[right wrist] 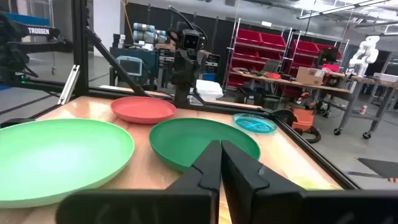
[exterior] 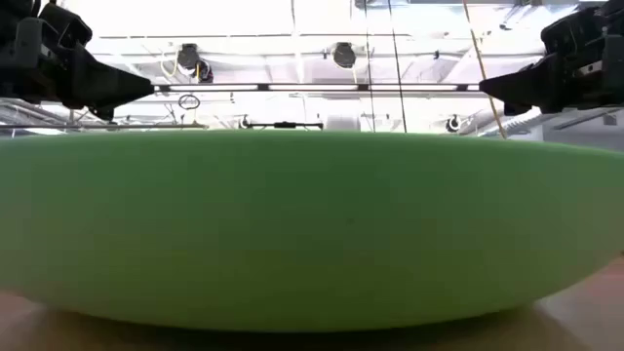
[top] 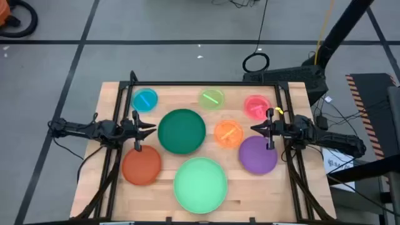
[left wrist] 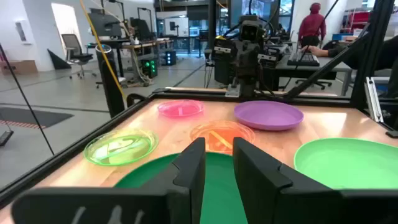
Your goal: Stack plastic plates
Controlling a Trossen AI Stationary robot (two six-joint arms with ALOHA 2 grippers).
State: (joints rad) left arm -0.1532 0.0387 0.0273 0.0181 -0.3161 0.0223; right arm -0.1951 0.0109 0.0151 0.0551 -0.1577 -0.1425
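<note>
Eight round plastic plates lie spread singly over a wooden table, none yet stacked, while two dark robot arms hang above its opposite edges, facing each other.

The left gripper hovers over the table's left side with its fingers a narrow gap apart and nothing between them. Directly ahead of its tips sits the large dark green plate, close but not touched. The brown-orange plate lies just beside the gripper on the near side, and the small translucent blue plate just beside it toward the far edge.

The right gripper hovers over the right side, its fingers pressed together and empty. The small orange plate rests right in front of its tips. The purple plate lies just beside it to the near side, partly under the arm; the small pink plate lies just beside it to the far side.

Between the two grippers and toward the front edge sits the large mint plate, which fills most of the table-height camera's view. The small lime plate sits at the far edge, between the blue and pink ones.

Across the room, a person in a red hooded top stands at a workbench.
</note>
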